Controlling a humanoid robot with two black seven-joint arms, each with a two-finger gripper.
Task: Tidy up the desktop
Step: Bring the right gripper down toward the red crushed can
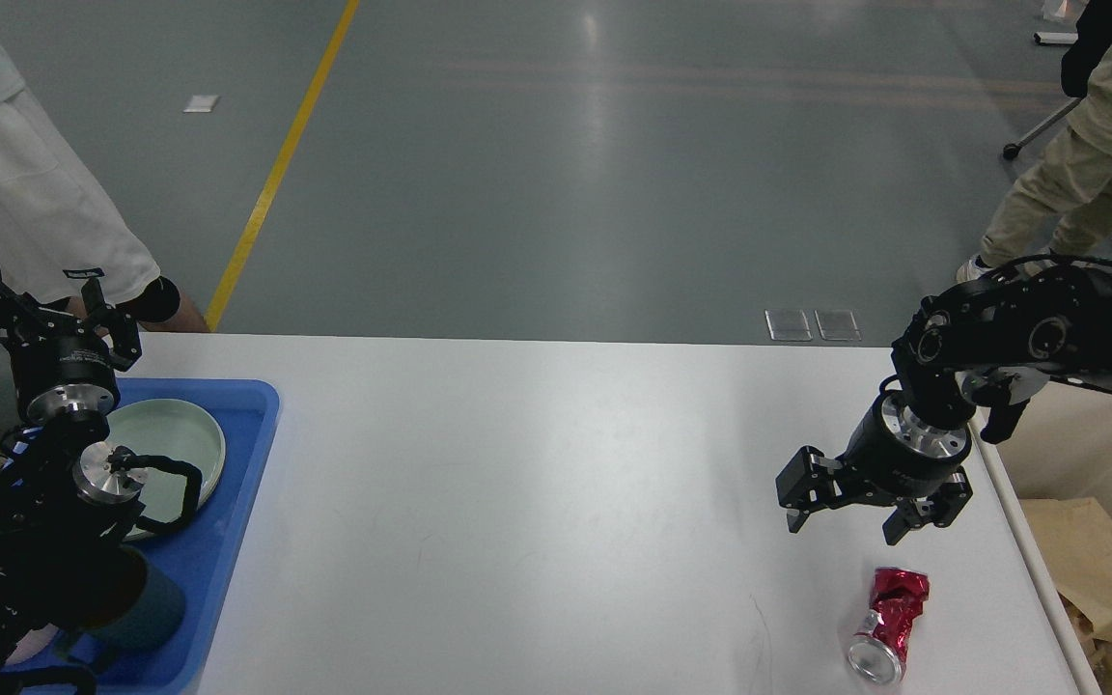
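Glossy grey floor [566,174] reflects overhead light; a yellow line [281,164] crosses it diagonally at left.

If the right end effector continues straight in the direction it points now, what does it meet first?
Probably the bare desktop just beyond the crushed red can. The open right end effector points downward, slightly short of the can; depth is unclear.

Table [556,483]: centre of view.
Tray [237,463]: on table, left edge.
Plate [175,439]: in tray, far part.
Can [889,623]: on table, near right corner, lying down.
Bin [1097,541]: right of table.
Right hand [855,512]: above table, just behind can.
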